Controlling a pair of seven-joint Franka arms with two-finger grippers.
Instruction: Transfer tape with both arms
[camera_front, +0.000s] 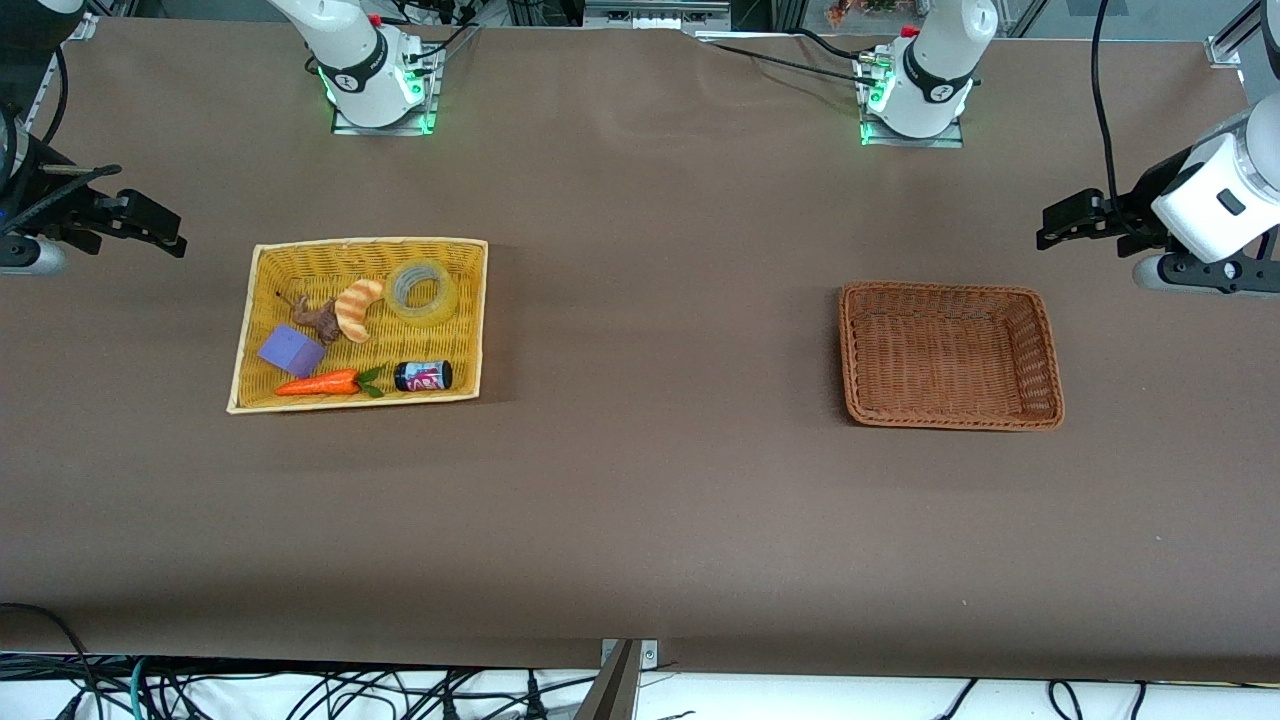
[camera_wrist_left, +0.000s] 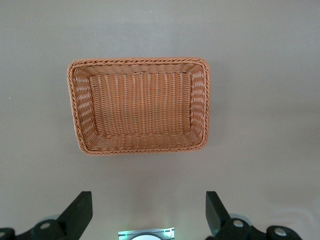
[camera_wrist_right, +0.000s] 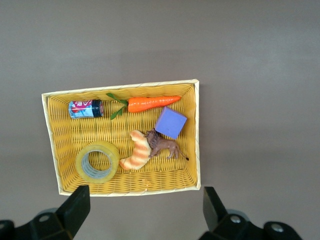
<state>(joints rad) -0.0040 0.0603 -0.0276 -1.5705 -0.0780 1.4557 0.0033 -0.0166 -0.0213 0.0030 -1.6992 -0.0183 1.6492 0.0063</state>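
The tape (camera_front: 425, 312), a yellowish translucent ring with a grey core, lies flat in a yellow wicker basket (camera_front: 365, 242) toward the right arm's end of the table. In the right wrist view the tape (camera_wrist_right: 84, 172) sits in a corner of that basket (camera_wrist_right: 120, 86). My right gripper (camera_front: 165, 232) hangs open and empty above the table beside the yellow basket, apart from the tape; the same gripper (camera_wrist_right: 145, 200) shows bare table between its fingers. Beside a brown basket, my left gripper (camera_front: 1055, 228) hangs open and empty; between the fingers of that gripper (camera_wrist_left: 148, 200) table and part of a lit metal base plate show.
The yellow basket also holds a striped croissant toy (camera_front: 358, 308), a brown animal figure (camera_front: 318, 318), a purple block (camera_front: 291, 350), a carrot (camera_front: 318, 383) and a small can (camera_front: 423, 376). The brown wicker basket (camera_front: 945, 288) stands empty toward the left arm's end.
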